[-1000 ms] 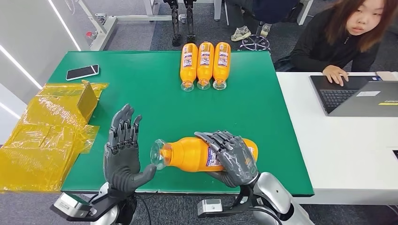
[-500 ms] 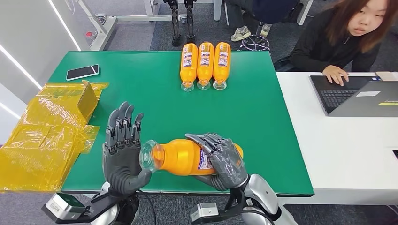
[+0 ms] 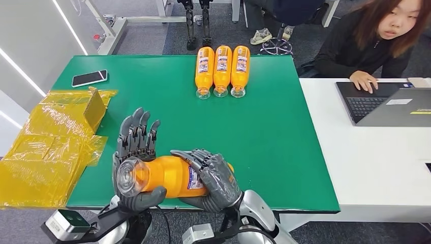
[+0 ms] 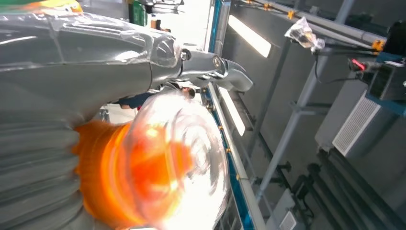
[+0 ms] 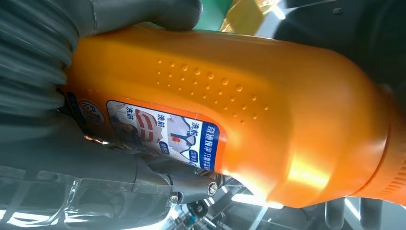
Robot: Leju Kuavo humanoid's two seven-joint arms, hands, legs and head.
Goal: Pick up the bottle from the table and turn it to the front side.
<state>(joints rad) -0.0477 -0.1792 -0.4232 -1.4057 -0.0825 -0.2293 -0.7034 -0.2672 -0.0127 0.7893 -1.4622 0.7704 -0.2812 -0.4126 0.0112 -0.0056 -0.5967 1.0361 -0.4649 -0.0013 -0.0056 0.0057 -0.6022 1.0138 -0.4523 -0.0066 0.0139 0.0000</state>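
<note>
The right hand [image 3: 216, 178] was wrapped around the orange bottle [image 3: 173, 175], gripping it at the label, holding it on its side over the near edge of the green table [image 3: 264, 132]. The clear cap end pointed at the left hand [image 3: 133, 162], whose fingers stood straight up behind the cap while the thumb hooked under the neck, touching it. Three more orange bottles [image 3: 222, 68] lay side by side at the far edge.
</note>
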